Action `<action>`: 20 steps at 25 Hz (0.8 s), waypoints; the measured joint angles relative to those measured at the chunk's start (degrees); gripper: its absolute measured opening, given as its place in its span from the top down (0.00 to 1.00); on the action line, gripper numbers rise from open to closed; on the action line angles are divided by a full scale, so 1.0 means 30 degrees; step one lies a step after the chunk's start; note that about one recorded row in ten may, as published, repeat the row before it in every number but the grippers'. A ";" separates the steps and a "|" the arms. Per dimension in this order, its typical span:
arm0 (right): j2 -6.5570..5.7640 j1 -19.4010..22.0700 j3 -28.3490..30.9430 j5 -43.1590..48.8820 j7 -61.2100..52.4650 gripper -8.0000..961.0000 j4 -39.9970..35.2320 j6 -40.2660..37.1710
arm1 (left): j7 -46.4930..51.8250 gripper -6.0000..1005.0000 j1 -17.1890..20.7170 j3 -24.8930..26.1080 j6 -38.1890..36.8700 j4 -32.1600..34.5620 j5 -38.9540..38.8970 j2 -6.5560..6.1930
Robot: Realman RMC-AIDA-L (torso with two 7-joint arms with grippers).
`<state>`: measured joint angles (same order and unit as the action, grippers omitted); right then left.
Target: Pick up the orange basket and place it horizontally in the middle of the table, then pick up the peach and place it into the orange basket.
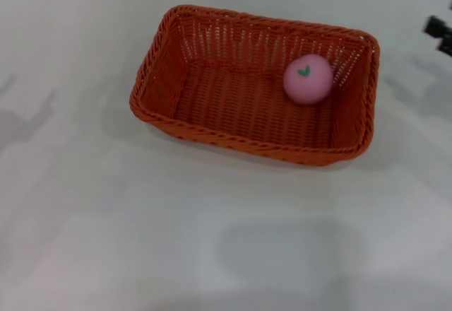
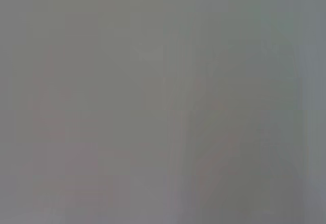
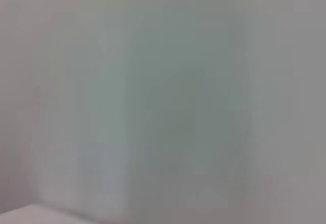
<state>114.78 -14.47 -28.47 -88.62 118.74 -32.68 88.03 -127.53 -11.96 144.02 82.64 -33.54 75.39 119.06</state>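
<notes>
The orange basket (image 1: 233, 116) lies lengthwise across the middle of the white table (image 1: 106, 219), slightly turned. The pink peach (image 1: 308, 79) with its green leaf mark rests inside the basket, near its far right corner. A dark piece of my right gripper (image 1: 441, 34) shows at the right edge of the head view, well clear of the basket. My left gripper is out of view; only its shadow falls on the table at the far left. Both wrist views show a plain grey surface, the right one also a pale edge at its bottom left.
Bare tabletop surrounds the basket on every side. The table's far edge runs along the top of the head view.
</notes>
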 joint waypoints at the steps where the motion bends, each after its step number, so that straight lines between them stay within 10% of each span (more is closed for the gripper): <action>1: 0.0004 0.0122 0.0705 0.0007 0.0509 0.24 0.0439 0.0067 | 0.0000 0.14 0.0000 0.0000 0.0000 0.0000 0.0000 0.0000; 20: 0.0007 0.1764 1.0227 0.0010 0.9849 0.24 0.8414 0.0377 | -0.2992 0.14 0.0714 0.1068 -0.1002 0.1720 -0.3298 0.0013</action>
<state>114.80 -9.18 2.21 -88.59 148.29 -7.44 89.17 -136.50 -9.82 147.22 79.63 -28.38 65.50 119.10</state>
